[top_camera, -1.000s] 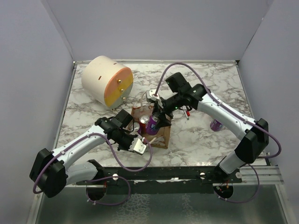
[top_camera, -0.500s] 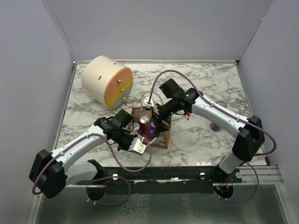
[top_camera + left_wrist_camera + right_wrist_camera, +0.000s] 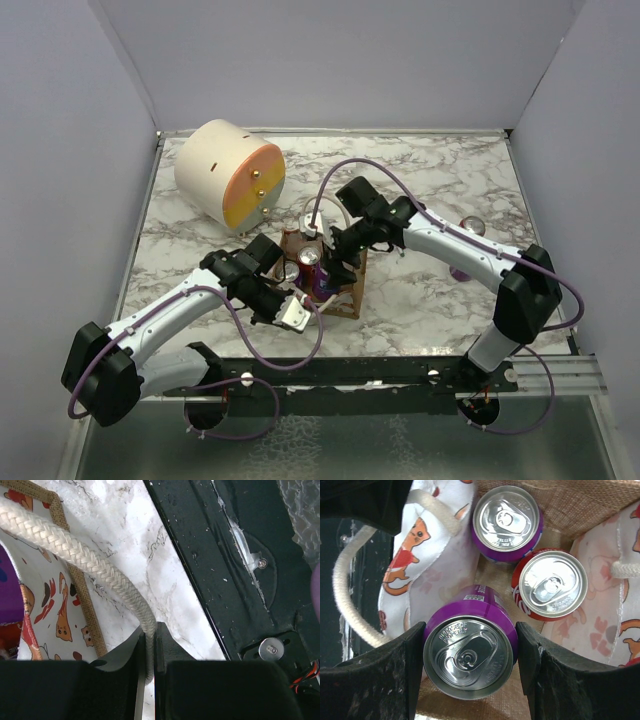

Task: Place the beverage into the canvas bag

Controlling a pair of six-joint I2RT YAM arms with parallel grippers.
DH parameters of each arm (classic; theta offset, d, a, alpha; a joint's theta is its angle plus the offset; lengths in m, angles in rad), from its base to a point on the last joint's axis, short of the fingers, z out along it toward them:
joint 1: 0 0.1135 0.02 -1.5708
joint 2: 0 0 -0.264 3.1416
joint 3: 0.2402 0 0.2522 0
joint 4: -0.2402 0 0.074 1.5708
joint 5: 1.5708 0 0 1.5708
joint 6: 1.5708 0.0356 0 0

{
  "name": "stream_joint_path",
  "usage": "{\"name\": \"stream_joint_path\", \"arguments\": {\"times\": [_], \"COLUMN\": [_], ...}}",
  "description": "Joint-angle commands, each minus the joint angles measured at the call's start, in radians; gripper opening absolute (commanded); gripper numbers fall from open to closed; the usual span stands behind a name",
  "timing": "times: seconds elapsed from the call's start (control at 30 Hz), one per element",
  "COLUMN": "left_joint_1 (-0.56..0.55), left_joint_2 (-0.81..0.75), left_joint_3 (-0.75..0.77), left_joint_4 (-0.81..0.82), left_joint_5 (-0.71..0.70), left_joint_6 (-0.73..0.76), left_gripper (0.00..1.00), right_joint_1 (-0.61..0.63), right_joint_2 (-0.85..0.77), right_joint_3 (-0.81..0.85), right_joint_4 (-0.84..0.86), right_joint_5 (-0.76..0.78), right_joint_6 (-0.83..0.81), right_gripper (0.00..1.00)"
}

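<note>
My right hand (image 3: 470, 647) clamped on purple can (image 3: 468, 662), inside canvas bag (image 3: 580, 505) mouth; other cans (image 3: 507, 522) at its 12 and 2 o'clock. My left hand (image 3: 150, 635) pinches rope handle (image 3: 75, 555). I judge only release, withdrawal left.

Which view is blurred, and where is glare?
Left wrist: handle sharp, near jaws dark and soft. Right wrist: held can sharp, mildly shiny on top. Top external: even light, faint shadows on table, no blur.
</note>
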Motion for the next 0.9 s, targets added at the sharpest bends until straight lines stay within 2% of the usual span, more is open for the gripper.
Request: {"name": "stream_joint_path", "arguments": {"times": [0.0, 0.4, 0.87], "left_joint_1": [0.001, 0.004, 0.008], "left_joint_2": [-0.013, -0.01, -0.004], "left_joint_3": [0.028, 0.06, 0.056], "left_joint_4": [-0.055, -0.079, -0.077], "left_joint_5": [0.049, 0.103, 0.098], "left_joint_6": [0.042, 0.047, 0.06], "left_gripper": [0.09, 0.09, 0.09], "right_joint_1": [0.008, 0.041, 0.056], "right_joint_2": [0.008, 0.023, 0.024], "right_joint_3": [0.001, -0.037, -0.111], "right_joint_4": [0.126, 0.146, 0.261], "right_joint_5": [0.025, 0.071, 0.122], "right_joint_6": [0.08, 0.071, 0.209], "right_gripper": [0.12, 0.12, 0.12]}}
